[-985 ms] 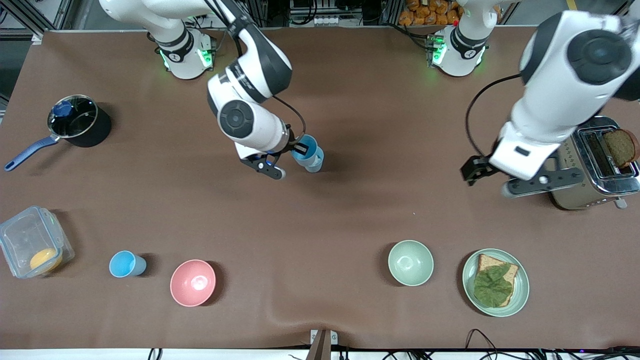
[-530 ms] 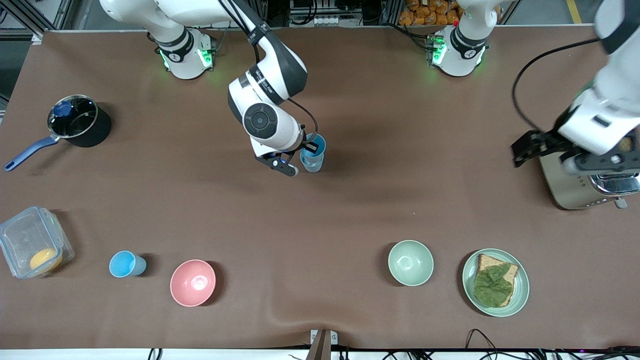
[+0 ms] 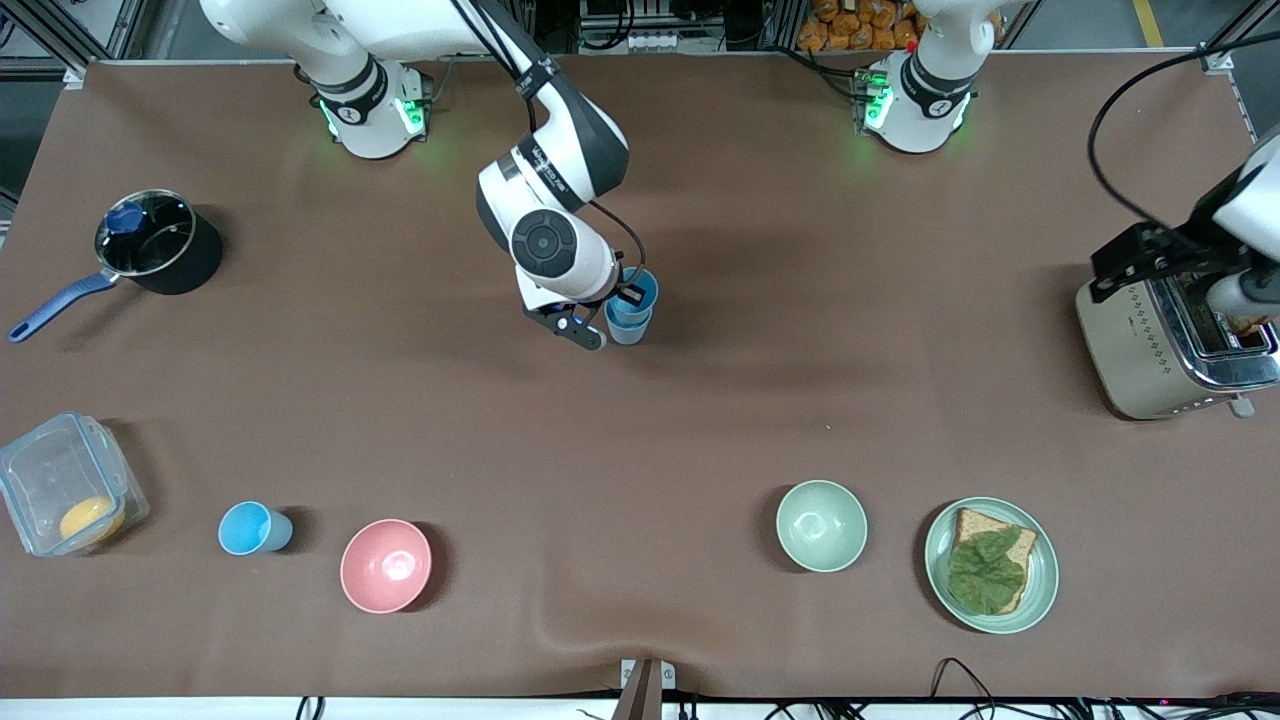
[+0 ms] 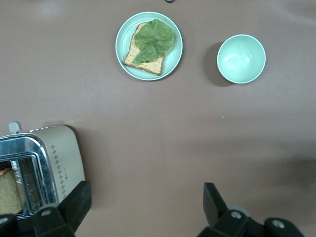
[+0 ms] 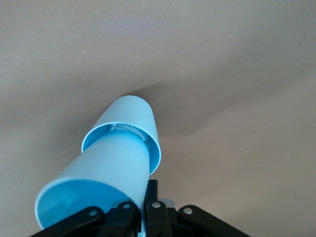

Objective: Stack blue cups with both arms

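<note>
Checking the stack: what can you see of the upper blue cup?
The upper cup is light-blue, smooth, plastic-looking and tapered, with an open mouth. It is tilted, its narrow base partly nested inside the lower cup, which stands on the table near the middle. The right hand is shut on its rim, one finger inside. The stack is not fully seated.

Tabletop count was: 2 nested blue cups (image 3: 630, 305), 1 sky-blue cup (image 3: 247, 528), 2 bowls (pink (image 3: 386, 565), green (image 3: 821, 525)), 1 plate (image 3: 1040, 590), 1 toaster (image 3: 1140, 345), 1 pot (image 3: 160, 245), 1 container (image 3: 40, 470).
</note>
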### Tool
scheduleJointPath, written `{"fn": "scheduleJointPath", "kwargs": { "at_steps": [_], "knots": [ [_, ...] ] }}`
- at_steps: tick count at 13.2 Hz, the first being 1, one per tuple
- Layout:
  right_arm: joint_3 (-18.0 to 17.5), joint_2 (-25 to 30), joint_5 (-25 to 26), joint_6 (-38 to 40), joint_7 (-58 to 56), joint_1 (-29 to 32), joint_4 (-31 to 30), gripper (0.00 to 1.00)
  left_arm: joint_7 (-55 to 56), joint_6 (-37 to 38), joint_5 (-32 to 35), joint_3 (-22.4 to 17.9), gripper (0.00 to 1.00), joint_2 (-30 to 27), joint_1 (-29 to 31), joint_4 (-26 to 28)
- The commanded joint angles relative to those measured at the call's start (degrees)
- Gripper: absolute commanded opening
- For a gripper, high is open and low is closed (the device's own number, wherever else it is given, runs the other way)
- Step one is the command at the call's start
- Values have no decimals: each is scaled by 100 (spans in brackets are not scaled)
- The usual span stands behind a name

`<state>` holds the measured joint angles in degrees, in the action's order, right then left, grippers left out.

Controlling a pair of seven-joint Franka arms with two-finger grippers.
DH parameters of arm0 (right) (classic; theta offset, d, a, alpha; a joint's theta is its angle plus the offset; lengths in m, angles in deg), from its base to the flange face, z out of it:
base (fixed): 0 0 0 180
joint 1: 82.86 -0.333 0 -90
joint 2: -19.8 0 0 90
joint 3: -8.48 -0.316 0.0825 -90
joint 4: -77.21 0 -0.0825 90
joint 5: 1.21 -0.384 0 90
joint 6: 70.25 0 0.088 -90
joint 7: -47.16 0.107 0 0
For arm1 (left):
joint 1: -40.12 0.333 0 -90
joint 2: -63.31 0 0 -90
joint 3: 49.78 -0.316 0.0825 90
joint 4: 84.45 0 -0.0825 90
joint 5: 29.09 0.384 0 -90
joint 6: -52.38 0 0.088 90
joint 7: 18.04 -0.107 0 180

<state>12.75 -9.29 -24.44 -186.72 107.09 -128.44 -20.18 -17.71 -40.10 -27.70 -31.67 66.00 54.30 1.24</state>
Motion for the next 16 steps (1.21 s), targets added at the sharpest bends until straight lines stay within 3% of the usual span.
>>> {"fn": "scheduleJointPath", "kwargs": {
  "at_steps": [1,3,6,11,14,16],
  "knots": [
    [169,280,98,333,72,31,123,100,-236,264,-201,-639,100,-338,-501,168],
    [459,543,230,623,-128,84,334,100,-245,362,-192,-949,100,-400,-802,255],
    [1064,1079,502,1992,-1847,399,396,100,-140,388,-192,-1229,100,-558,-1153,448],
    [2627,1792,1302,2839,-5063,611,344,100,-8,450,-192,-1493,100,-637,-1566,563],
    [3779,2099,1303,2971,-6358,629,344,100,71,450,-157,-1512,100,-567,-1620,502],
    [4098,2223,1303,3164,-6738,743,431,100,228,441,-174,-1512,100,-515,-1611,467]
  ]
}}
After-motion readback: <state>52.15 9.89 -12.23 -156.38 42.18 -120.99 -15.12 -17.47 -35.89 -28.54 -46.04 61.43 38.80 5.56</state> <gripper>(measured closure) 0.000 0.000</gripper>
